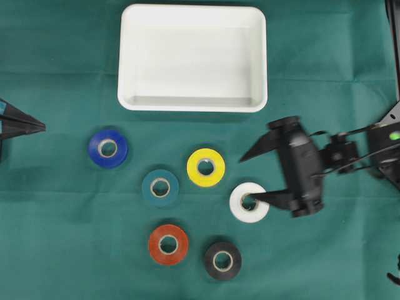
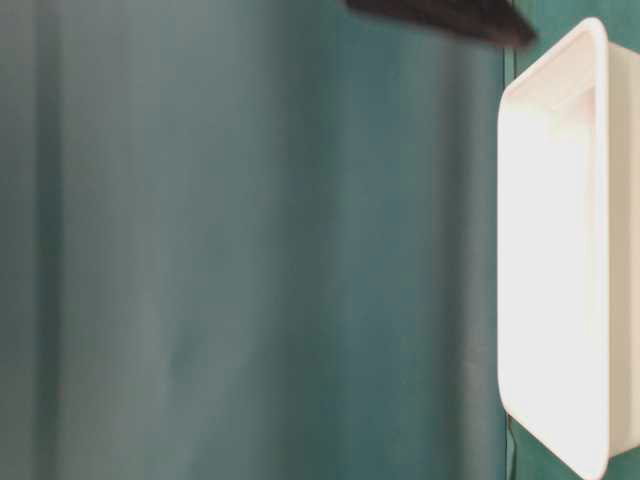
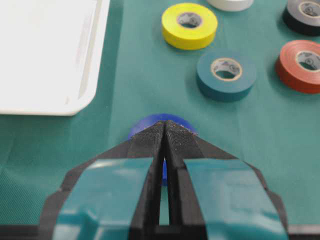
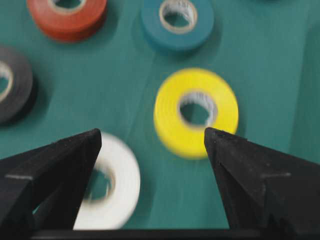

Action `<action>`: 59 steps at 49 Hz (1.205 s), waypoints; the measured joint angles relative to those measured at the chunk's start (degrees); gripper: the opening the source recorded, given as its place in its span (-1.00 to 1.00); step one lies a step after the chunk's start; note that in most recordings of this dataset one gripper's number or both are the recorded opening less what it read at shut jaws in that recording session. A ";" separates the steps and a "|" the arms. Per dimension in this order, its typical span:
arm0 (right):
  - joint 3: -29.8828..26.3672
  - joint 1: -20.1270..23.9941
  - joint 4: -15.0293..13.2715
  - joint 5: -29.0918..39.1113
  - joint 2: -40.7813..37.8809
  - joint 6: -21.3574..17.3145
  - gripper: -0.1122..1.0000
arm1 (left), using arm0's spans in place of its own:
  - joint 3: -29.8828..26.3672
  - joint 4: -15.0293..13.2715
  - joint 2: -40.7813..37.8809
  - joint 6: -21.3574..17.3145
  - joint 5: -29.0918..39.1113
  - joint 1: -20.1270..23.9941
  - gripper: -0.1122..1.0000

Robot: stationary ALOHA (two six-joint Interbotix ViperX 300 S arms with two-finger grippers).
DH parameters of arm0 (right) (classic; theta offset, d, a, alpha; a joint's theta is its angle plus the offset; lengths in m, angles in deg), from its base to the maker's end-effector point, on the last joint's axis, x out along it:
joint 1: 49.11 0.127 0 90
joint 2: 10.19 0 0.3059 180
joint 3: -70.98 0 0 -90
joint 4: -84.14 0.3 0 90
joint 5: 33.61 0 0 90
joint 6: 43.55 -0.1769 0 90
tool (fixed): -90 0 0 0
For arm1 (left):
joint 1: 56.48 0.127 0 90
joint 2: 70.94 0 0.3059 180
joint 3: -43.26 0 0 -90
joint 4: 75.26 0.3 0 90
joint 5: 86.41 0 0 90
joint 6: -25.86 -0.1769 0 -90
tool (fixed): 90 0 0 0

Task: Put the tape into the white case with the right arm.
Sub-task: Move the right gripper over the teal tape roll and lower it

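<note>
Now I am hanging my all-black right gripper, fingers spread wide and holding nothing, over the round white tape roll; my teal-patched left gripper is pressed together.

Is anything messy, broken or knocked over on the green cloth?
Nothing stands out. Six tape rolls, among them the white tape roll and the yellow tape roll, lie flat and apart on the green cloth. The shallow white plastic case sits square and holds nothing.
</note>
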 measured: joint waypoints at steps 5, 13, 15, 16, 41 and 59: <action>-3.69 0.09 0.00 0.00 -3.78 0.00 0.12 | 0.00 -0.09 -0.09 0.09 0.00 0.00 -0.78; -10.28 0.09 0.00 0.00 -10.55 -0.09 0.12 | -0.09 -0.09 -0.09 0.00 0.00 0.00 -0.78; -11.78 0.09 0.00 0.00 -12.13 -0.09 0.12 | 0.00 -0.09 -0.09 0.00 0.00 0.00 -0.78; -12.39 0.09 0.00 0.00 -12.83 -0.18 0.12 | -0.09 0.00 0.00 0.00 0.00 0.00 -0.78; -27.77 1.67 0.00 6.77 -25.66 -2.64 0.12 | 0.26 -0.09 -0.09 0.09 -0.35 0.35 -0.78; -31.64 1.93 -0.35 9.32 -28.83 -2.64 0.12 | 0.53 -0.09 -0.09 0.09 -0.53 0.44 -0.78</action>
